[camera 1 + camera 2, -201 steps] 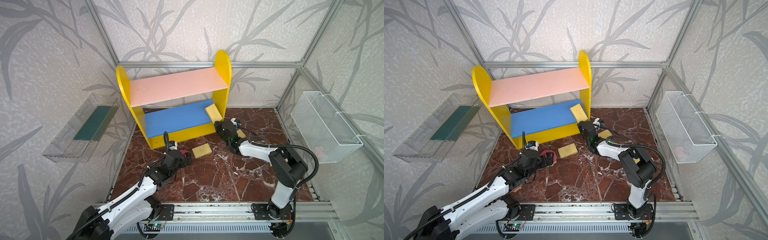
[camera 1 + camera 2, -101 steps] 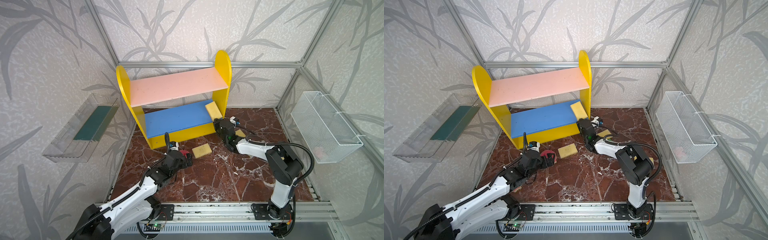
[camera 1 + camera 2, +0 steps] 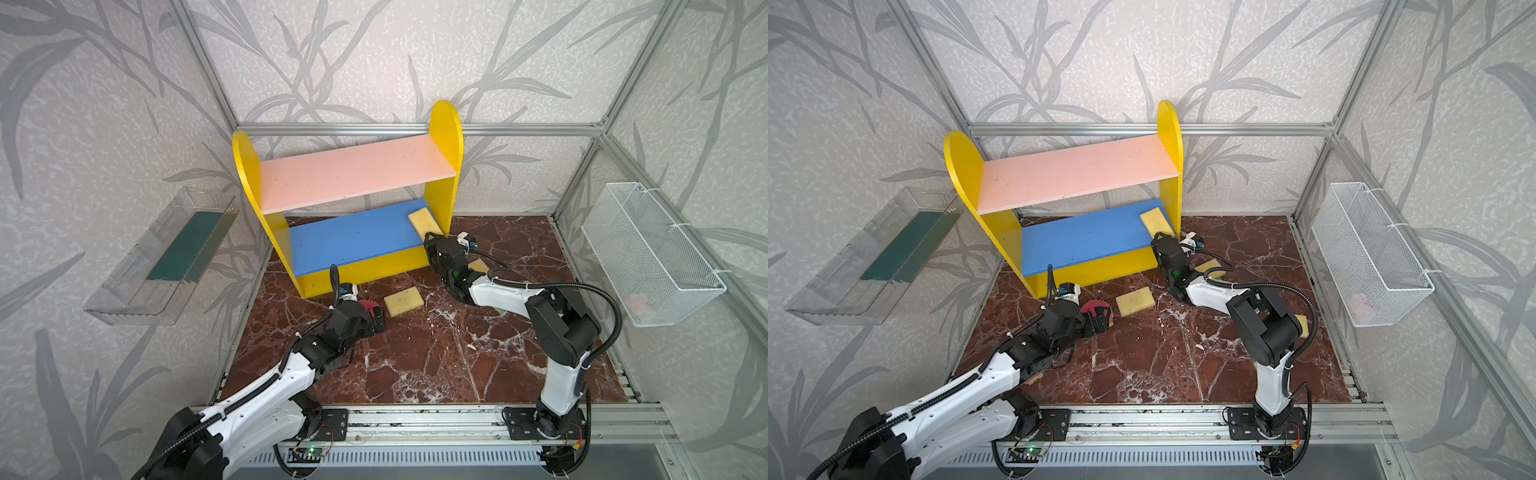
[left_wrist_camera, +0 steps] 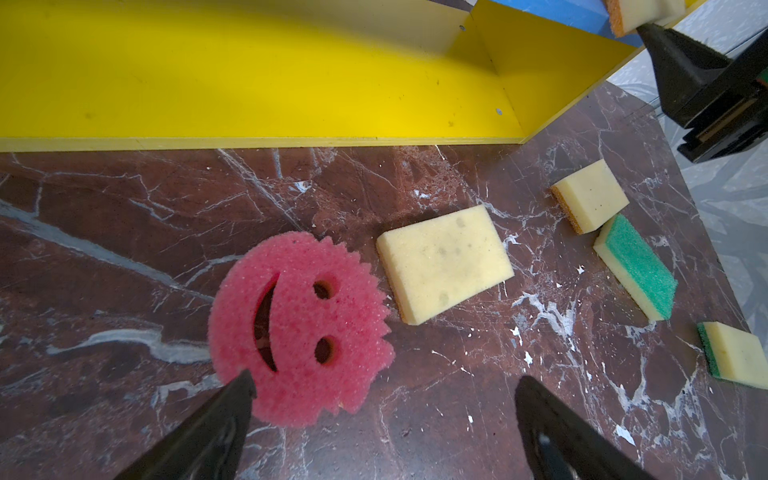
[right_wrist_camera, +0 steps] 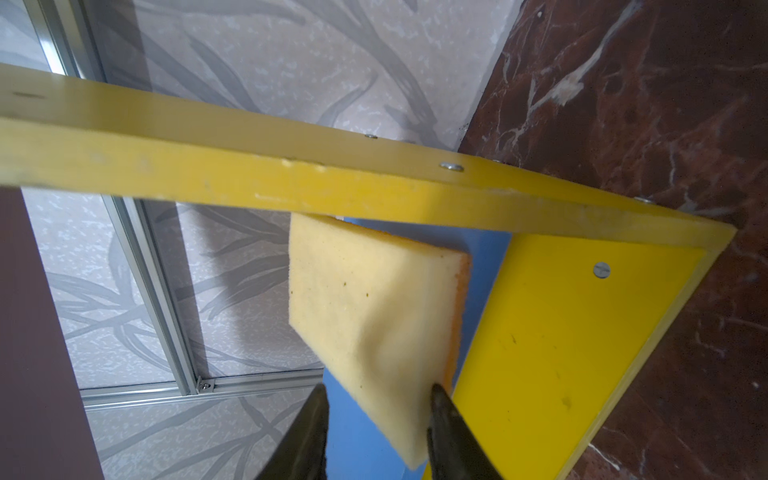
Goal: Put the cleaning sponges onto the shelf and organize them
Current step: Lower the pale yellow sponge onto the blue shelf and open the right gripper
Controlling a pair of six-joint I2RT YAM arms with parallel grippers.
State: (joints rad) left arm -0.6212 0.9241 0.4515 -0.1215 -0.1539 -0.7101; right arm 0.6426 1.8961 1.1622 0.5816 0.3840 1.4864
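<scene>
The right gripper (image 5: pixel 376 399) has its jaws parted around a yellow sponge (image 3: pixel 424 221) at the blue board's (image 3: pixel 353 239) right end on the shelf (image 3: pixel 446 124). Overhanging the front edge, the sponge could tip off. The left gripper (image 4: pixel 382 388), jaws wide apart, hovers by the pink sponge (image 4: pixel 299 328) on the table (image 3: pixel 415 353)

Bare pink board (image 3: pixel 353 174); yellow side panel (image 3: pixel 444 199) beside right pincer (image 3: pixel 430 239).

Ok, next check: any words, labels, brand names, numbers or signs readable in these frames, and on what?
None: no readable text in any view.
The pink sponge bears only a cut-out smiley face, no letters.
The shelf, wire basket and clear tray show no labels.
</scene>
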